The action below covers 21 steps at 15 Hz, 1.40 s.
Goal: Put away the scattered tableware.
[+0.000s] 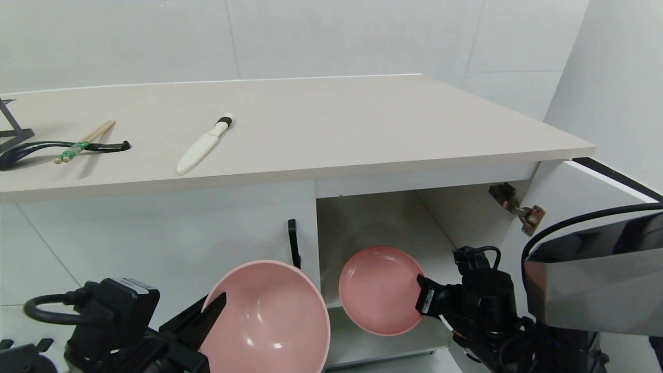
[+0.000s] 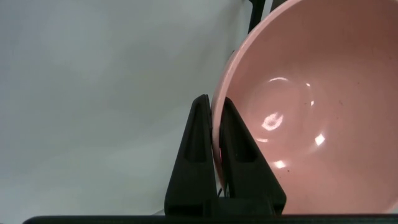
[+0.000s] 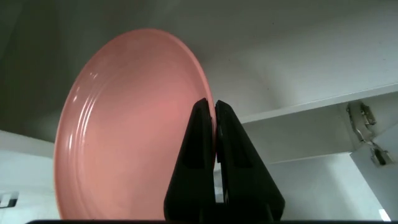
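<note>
Nearest, glossy pink round bowl (image 1: 269, 321), rim pinched in left gripper (image 1: 215, 305), before closed cabinet door (image 1: 155, 233); beside it, flat pink plate (image 1: 378, 290), rim pinched in right gripper (image 1: 422, 295), at open compartment (image 1: 383, 217) mouth. Neither shelved yet. Farther, toward countertop (image 1: 336, 124) left front edge: cream knife (image 1: 204, 145), wooden chopsticks (image 1: 85, 141), black spoon (image 1: 109, 147), pending.
</note>
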Available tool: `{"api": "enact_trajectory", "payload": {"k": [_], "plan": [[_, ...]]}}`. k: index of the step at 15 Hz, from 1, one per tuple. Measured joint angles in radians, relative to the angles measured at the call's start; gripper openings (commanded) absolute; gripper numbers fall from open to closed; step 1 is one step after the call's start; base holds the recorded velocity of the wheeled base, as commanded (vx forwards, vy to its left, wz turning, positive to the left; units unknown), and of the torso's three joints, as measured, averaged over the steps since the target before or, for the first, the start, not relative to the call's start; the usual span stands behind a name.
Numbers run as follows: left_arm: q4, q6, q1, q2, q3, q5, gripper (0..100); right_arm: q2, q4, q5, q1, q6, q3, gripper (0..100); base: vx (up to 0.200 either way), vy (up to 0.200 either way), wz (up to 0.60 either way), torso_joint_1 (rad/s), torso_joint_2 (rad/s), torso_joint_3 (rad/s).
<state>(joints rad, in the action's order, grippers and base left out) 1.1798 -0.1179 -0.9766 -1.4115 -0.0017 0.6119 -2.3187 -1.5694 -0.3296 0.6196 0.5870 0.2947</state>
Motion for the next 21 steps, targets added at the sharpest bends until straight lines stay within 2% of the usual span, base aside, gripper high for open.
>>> {"api": "enact_trajectory", "payload": {"k": [4, 8, 12, 21], "plan": [[0.0, 0.0, 0.0, 0.0, 0.0, 0.0, 0, -0.036, -0.001, 0.036, -0.035, -0.004, 0.05, 0, 0.0, 0.0, 0.0, 0.0, 0.0, 0.0], [0.0, 0.0, 0.001, 0.0, 0.0, 0.001, 0, -0.063, 0.0, 0.038, -0.08, -0.031, 0.167, 0, 0.0, 0.0, 0.0, 0.0, 0.0, 0.0], [0.0, -0.001, 0.001, -0.001, 0.0, 0.001, 0, -0.11, 0.0, 0.039, -0.096, -0.077, 0.222, 0, 0.0, 0.0, 0.0, 0.0, 0.0, 0.0], [0.0, 0.0, 0.001, -0.003, 0.0, 0.001, 0, -0.193, 0.0, 0.043, -0.105, -0.069, 0.271, 0, 0.0, 0.0, 0.0, 0.0, 0.0, 0.0]]}}
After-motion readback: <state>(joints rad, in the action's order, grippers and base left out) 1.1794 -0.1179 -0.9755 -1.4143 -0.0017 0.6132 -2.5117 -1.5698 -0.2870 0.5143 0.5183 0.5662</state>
